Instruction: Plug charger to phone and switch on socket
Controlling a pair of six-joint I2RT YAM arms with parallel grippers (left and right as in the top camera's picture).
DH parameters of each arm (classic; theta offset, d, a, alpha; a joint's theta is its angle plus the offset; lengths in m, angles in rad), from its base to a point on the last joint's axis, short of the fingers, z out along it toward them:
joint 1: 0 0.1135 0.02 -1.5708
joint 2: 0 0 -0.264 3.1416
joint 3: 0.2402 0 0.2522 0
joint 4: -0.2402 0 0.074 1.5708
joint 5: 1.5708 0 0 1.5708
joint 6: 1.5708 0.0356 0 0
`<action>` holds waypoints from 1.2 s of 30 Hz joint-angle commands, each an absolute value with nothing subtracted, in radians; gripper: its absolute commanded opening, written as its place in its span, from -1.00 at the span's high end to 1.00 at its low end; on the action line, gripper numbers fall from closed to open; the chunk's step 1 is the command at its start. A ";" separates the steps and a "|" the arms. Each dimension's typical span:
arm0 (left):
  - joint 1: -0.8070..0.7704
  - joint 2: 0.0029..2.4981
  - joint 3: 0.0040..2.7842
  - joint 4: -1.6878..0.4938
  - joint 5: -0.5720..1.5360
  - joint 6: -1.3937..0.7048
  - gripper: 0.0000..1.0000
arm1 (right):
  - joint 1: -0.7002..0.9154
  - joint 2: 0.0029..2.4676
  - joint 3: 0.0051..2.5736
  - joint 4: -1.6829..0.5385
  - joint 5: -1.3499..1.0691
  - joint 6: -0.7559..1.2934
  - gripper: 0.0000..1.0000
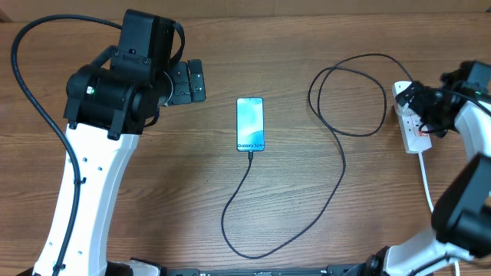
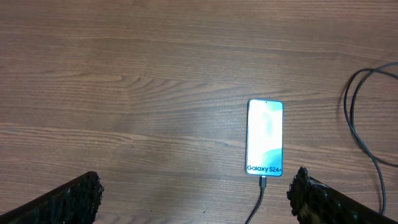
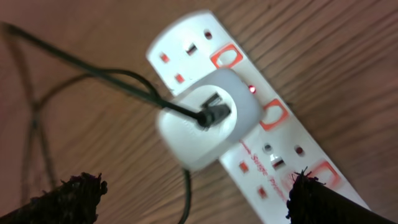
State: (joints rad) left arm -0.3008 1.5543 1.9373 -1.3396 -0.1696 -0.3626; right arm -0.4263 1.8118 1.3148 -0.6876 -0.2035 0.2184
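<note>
**Cable (image 1: 337,165) in the phone (image 1: 251,123), right gripper (image 3: 196,193) over the socket (image 3: 292,155)**

The cable is thin, limp and light. It would slip through a loose pinch, so I'd take it by its stiff tip, which sits in the phone's lower end at mid-table. From there it loops right to a white adapter (image 3: 208,118) seated in the socket. The switch (image 3: 227,57) is a small hard rocker: press it, don't grip it. A red lamp (image 3: 252,89) glows beside the adapter, so power may be on. My right gripper hangs spread over the socket. My left gripper (image 2: 194,190) is spread and empty, left of the phone. The wooden table (image 1: 192,192) looks smooth, so the light socket could skid.
</note>
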 commanded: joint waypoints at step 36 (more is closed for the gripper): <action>-0.302 1.552 1.942 -1.339 -0.187 -0.344 -0.99 | -0.352 1.100 1.318 -0.908 -0.158 0.318 -1.00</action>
State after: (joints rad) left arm -0.3008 1.5543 1.9373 -1.3392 -0.1696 -0.3626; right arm -0.3531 1.0794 1.3148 -0.9100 -0.1680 0.3138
